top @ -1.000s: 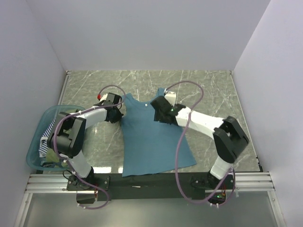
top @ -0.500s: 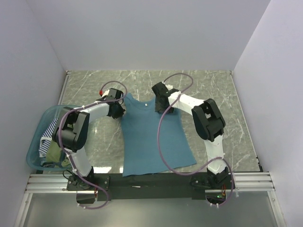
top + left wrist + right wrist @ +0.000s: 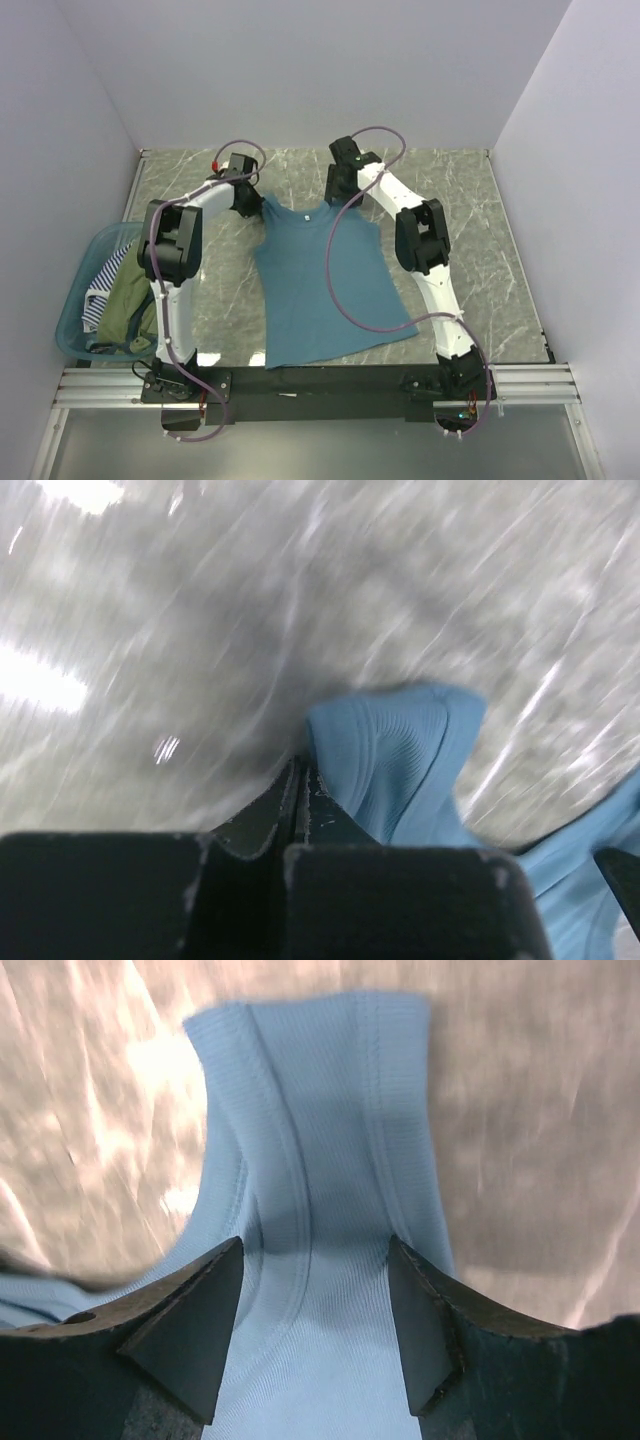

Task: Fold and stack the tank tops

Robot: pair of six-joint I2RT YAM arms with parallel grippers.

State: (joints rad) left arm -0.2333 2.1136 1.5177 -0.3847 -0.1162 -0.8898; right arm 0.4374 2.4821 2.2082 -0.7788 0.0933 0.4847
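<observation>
The teal-blue tank top (image 3: 320, 285) lies flat on the marble table, straps toward the far side. My left gripper (image 3: 250, 200) is at its left strap; in the left wrist view the jaws (image 3: 302, 770) are shut, with the strap's end (image 3: 395, 750) bunched at the tips. My right gripper (image 3: 338, 195) is at the right strap; in the right wrist view it (image 3: 315, 1250) is open and straddles the strap (image 3: 320, 1120), which lies flat between the fingers. The olive-green top (image 3: 125, 300) and the striped top (image 3: 100, 290) lie in the tub.
The translucent teal tub (image 3: 70, 330) stands at the table's left edge beside the left arm. White walls close in the table at the back and sides. The metal rail with the arm bases runs along the near edge (image 3: 320, 378).
Both grippers moved toward the far side, up to the shoulder straps. The teal-blue top was drawn slightly farther and straighter. The left arm moved off the tub, so the olive-green top shows.
</observation>
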